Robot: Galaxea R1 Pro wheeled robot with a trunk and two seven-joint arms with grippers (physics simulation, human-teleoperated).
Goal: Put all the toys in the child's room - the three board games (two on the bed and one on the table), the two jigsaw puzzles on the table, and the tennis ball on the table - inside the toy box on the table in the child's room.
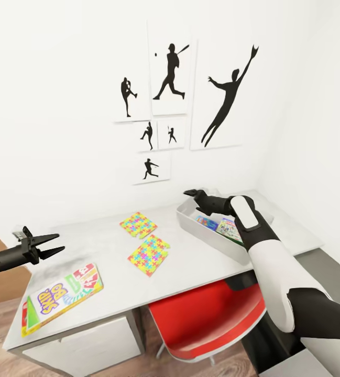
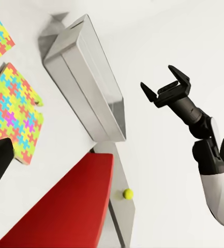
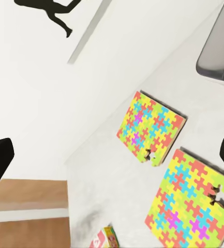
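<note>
Two puzzles (image 1: 138, 224) (image 1: 149, 254) lie flat near the middle of the pale table (image 1: 201, 262), close together but apart. Beside them, toward the wall corner, stands the grey toy box (image 1: 211, 238), with a small blue game (image 1: 207, 222) and a green-and-white game (image 1: 229, 229) lying inside it. The right gripper (image 1: 193, 194) hangs above the box's far end, fingers spread and holding nothing; the left wrist view shows the same gripper (image 2: 166, 89) open in the air. The left gripper (image 1: 48, 245) hovers over the table's left part, jaws parted and empty, above and just behind the SKIP-BO box (image 1: 61, 297), which lies flat near the front edge. A red chair (image 1: 206, 319) is tucked under the table. In the left wrist view, the ball (image 2: 128, 194) rests on the pale grey tabletop past the chair.
</note>
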